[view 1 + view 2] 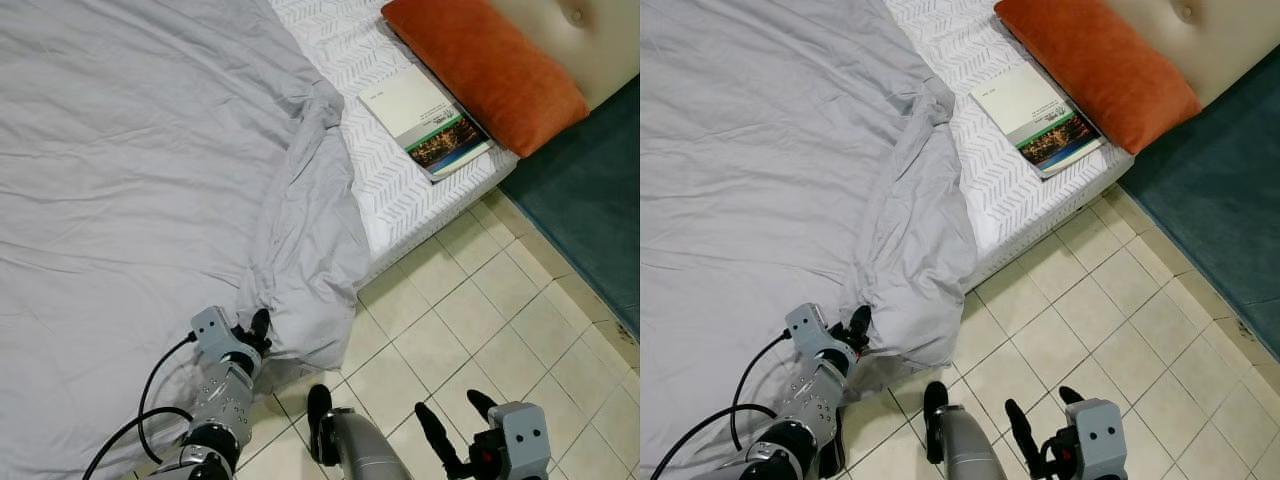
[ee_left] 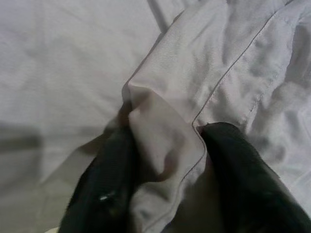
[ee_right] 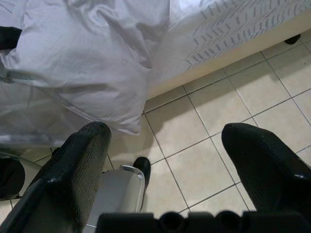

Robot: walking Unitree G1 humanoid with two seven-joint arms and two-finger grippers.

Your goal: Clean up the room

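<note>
Now left gripper (image 1: 262, 322) jaws pinch grey sheet (image 1: 130, 180).

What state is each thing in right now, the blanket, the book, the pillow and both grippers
Grey blanket: spread over the bed, one corner bunched and hanging off the edge.
Book: closed, flat on the mattress beside the pillow.
Orange pillow: lying at the bed's head.
Left gripper: shut on the blanket corner.
Right gripper: open, above the floor tiles.
</note>
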